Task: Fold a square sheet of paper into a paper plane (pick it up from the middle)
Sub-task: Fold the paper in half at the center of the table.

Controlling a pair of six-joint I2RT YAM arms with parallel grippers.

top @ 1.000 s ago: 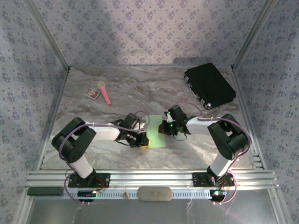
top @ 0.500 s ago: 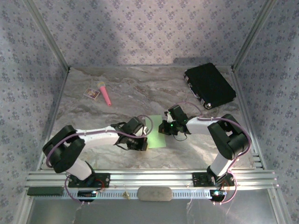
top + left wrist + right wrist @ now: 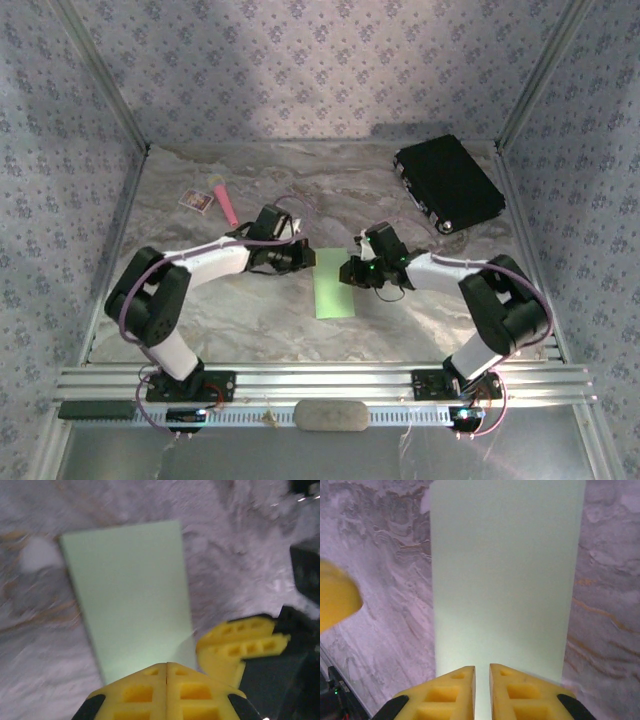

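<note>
The folded lime-green sheet of paper (image 3: pixel 334 290) lies flat on the marble table (image 3: pixel 260 190), between both grippers. The left gripper (image 3: pixel 166 666) has its fingers pressed together at the paper's edge. The right gripper (image 3: pixel 482 669) shows a thin gap, with the paper right in front.
</note>
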